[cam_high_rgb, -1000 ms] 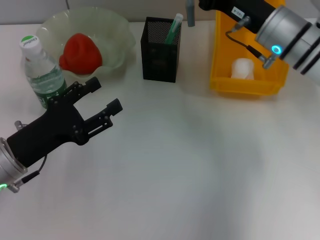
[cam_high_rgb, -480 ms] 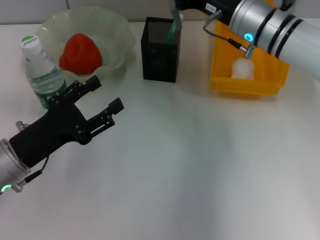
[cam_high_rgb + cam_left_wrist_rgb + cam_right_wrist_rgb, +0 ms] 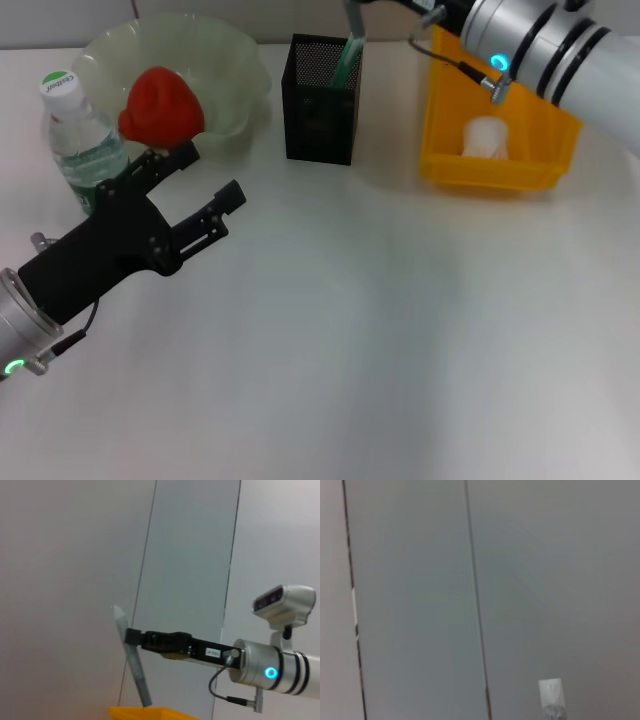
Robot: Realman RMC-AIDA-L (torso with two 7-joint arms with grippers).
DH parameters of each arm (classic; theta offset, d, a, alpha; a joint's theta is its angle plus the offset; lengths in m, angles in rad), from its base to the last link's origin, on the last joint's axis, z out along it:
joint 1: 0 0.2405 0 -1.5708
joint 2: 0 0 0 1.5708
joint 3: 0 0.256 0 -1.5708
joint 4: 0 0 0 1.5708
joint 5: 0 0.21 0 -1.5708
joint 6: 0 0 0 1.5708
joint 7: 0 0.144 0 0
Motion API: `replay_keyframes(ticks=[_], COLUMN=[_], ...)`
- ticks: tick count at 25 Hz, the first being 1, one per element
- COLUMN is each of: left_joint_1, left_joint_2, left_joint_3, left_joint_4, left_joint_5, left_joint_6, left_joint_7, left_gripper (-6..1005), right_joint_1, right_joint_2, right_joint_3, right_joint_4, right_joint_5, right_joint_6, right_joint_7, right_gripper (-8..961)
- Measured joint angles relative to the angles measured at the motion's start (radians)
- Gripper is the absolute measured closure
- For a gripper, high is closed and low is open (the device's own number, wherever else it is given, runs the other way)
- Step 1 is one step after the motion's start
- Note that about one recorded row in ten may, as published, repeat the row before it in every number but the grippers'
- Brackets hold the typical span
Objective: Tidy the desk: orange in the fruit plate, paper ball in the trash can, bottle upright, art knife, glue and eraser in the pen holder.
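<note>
The orange (image 3: 160,105) lies in the fruit plate (image 3: 235,60) at the back left. Beside it the bottle (image 3: 85,140) stands upright. The art knife (image 3: 346,58) sticks out of the pen holder (image 3: 320,110). The paper ball (image 3: 487,137) rests in the trash can (image 3: 450,160). Right above the pen holder hangs the glue (image 3: 352,15), also the glue (image 3: 134,665) in the left wrist view, where my right gripper (image 3: 131,636) is shut on it. My left gripper (image 3: 210,172) hovers open and empty near the bottle. The eraser is out of view.
My right arm (image 3: 540,45) reaches in over the trash can from the back right. My left arm (image 3: 90,265) crosses the table's front left. The white tabletop (image 3: 400,330) spreads across the front and right. The right wrist view shows only a grey wall.
My right arm has swung left with the glue, from over the trash can to above the pen holder. The left gripper has shifted only slightly.
</note>
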Motion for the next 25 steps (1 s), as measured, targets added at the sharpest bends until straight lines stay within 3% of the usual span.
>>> replay_keyframes(ticks=[7,13,25], left_joint_1=[0.002,0.013,0.038], left_joint_2=[0.002,0.008,0.007], left_joint_3=[0.000,0.001,0.034], left_joint_4=[0.003,0.025,0.023], left_joint_5=[-0.027,-0.045,-0.037], left_joint_6=[-0.004,-0.100,-0.158], left_joint_7=[0.000,0.002,0.114], left_gripper=[212,213,213], right_joint_1=[-0.012,-0.003,-0.005], right_joint_2=[0.000,0.000,0.000], right_joint_3=[-0.005,-0.039,-0.068], right_joint_4=[0.002,0.012,0.011], right_joint_5=[0.042,0.039,0.039], right_joint_6=[-0.032,0.004,0.038], right_joint_7=[0.028,0.079,0.080], right_gripper=[818,819,819])
